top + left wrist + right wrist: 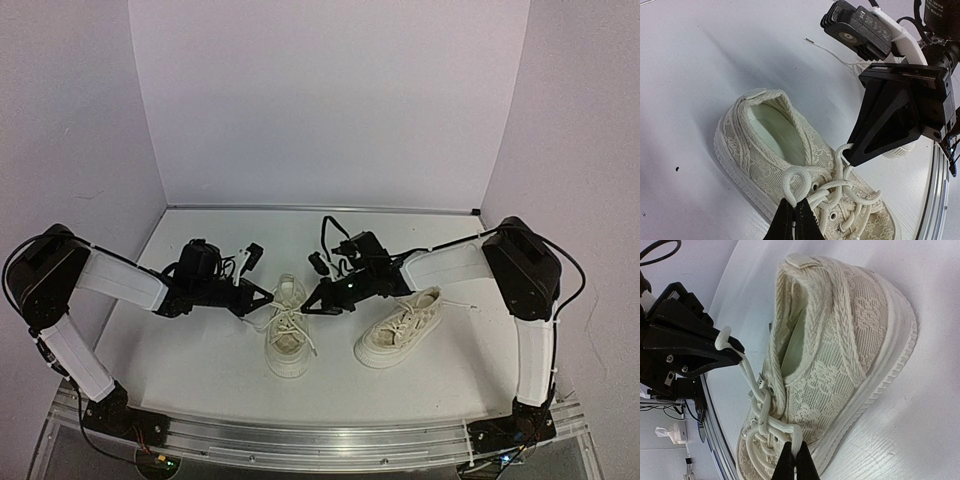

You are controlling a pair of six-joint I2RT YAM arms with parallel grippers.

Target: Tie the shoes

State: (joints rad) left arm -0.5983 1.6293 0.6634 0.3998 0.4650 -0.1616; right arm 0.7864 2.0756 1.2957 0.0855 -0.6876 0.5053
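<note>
While both sets of jaws are clenched on lace, the left jaws pinch the base of a small upright left loop (796, 181), and the right jaws, coming in from the opposite side, nip the right loop (842, 150) just above the eyelets. The two tips stand near each other but apart, one on each side of the tongue. The middle sneaker (288, 355) lies directly below and between them. Its long axis runs away from the arm bases, with the heel toward the back wall and the toe toward the near edge of the desk (200, 380), so the loops sit across that axis. Neither arm is clearly nearer, and I judge that the next move is to pull the two loops apart to tighten the knot. This sneaker is cream lace-patterned canvas with a braided collar, a heel tab and a thick ribbed pale sole, and its white lace is slack and tangled over the eyelets. A second sneaker (400, 328) rests apart on the right arm's side, its laces trailing loose.
</note>
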